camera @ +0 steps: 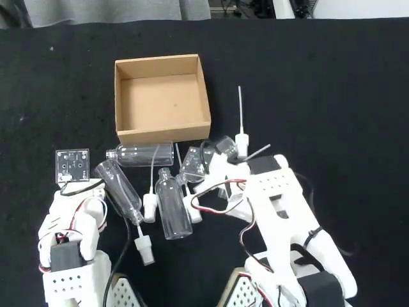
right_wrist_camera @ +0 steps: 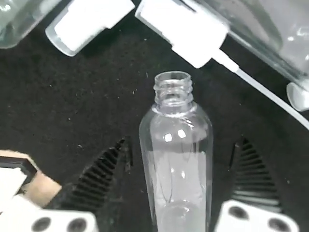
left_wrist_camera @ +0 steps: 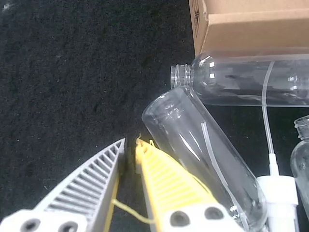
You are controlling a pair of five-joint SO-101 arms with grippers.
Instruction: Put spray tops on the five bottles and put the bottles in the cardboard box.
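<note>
- Straddling a clear uncapped bottle, the right gripper is spread wide. One black finger sits on each side of the bottle's body, with dark cloth showing in both gaps, so it grips nothing.
- That bottle lies on the black table well out to the front right of the cardboard box. Its open neck points at a loose spray top.
- The left gripper has its grey and yellow fingers drawn nearly together, with only a thin slit between the tips and nothing held. It hangs over the cloth just beside the base of a slanted bottle.
- In the high view the slanted bottle appears to carry a white cap on its near end.
- A long bottle with an open neck lies lengthwise just beside the box's front wall.
- A middle bottle, also uncapped, lies between two loose white sprayers, one close on each side.
- An upright sprayer stands with its tube pointing up, near the box's right front corner.
- All the bottles in view lie outside the box.
</note>
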